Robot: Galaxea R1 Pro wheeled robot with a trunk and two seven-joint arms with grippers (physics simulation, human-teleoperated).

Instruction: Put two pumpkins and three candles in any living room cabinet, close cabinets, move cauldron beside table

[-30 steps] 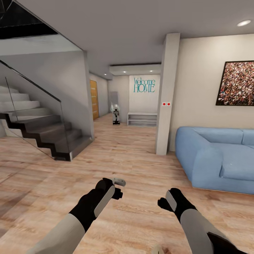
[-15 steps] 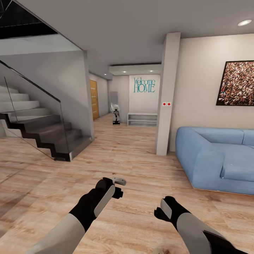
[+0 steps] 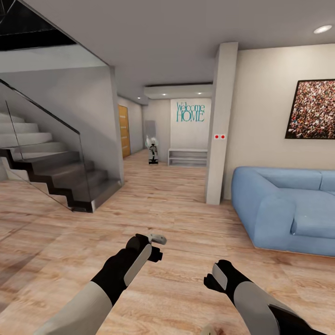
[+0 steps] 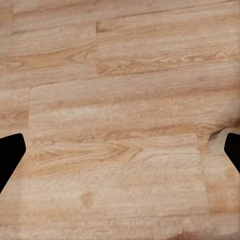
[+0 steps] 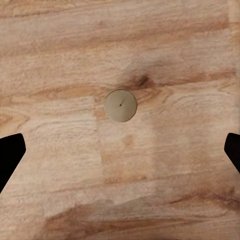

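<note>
Room: we look from the head across a wooden floor (image 3: pixel 177 204) toward a hallway with a "Welcome HOME" sign (image 3: pixel 190 112) on its far wall.
Left of us: a staircase (image 3: pixel 51 172) with dark steps and a glass rail.
Right of us: a blue sofa (image 3: pixel 284 209) against a pale wall, with a framed speckled picture (image 3: pixel 311 110) above it.
Middle: a pale pillar (image 3: pixel 219 125) with two small red dots stands between the hallway and the sofa.
Hallway end: a low white shelf unit (image 3: pixel 187 157) sits under the sign; a small white and dark figure (image 3: pixel 152 151) stands beside it, too small for us to tell what it is.
Left hand (image 3: pixel 156 247): we hold it out low over the floor; in the left wrist view its two dark fingertips (image 4: pixel 10 155) sit at opposite edges with bare planks between, so it is released and carries nothing.
Right hand (image 3: pixel 213 279): we hold it low over the floor, nearer to us than the left; in the right wrist view its fingertips (image 5: pixel 10 152) are spread wide apart, released and empty.
Candle (image 5: pixel 120 105): one pale round candle with a tiny wick stands on the floor below the right hand, between the spread fingers and clear of both.
Bottom edge of the head view: a pale rounded shape (image 3: pixel 207 330) peeks up on the floor, possibly that same candle, though we cannot be sure.
</note>
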